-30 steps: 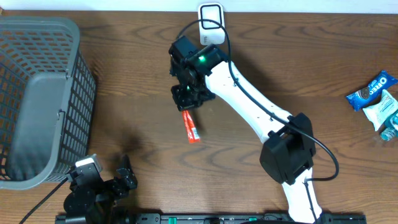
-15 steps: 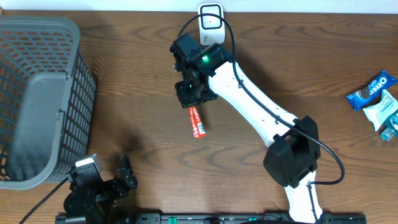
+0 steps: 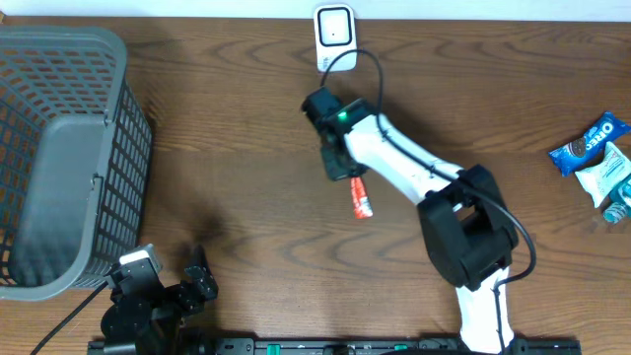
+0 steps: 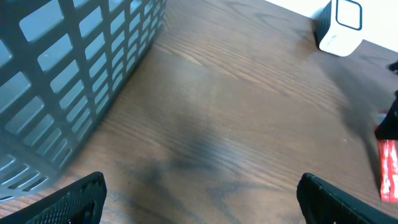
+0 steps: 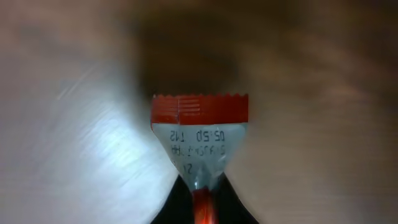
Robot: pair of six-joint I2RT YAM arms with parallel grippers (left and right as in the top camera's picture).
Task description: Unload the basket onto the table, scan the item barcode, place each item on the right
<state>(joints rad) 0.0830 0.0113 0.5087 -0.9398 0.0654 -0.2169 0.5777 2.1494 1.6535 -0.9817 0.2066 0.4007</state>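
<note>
Brown wood-grain desk [image 3: 197,148] fills the overhead view, with me working from its near edge and the white scanner [image 3: 334,28] standing at the far edge.

Nearest to me, and well apart from the scanner, my left gripper [image 4: 205,198] is held well above bare wood with its jaws spread wide and nothing between them. A grey mesh basket [image 3: 128,118] sits far to the left of the scanner, just beside this idle arm.

Further out, my right gripper [image 3: 343,168] reaches toward the middle of the desk, on the near side of the scanner and a little to its right. Its jaws are pinched on one end of a red sachet [image 3: 362,198]. The free end sticks out toward me, away from the scanner. From the wrist camera the sachet shows a red crimped edge and a pale panel of small printed characters. I cannot make out a barcode there.

Far to the right of the scanner, at the desk's edge, lie some blue snack packets [image 3: 590,143], untouched.

I judge this to be the presenting step: the item is in hand but not yet in front of the scanner. The next move calls for bringing the sachet closer to the scanner and turning it so the barcode side meets its face.
</note>
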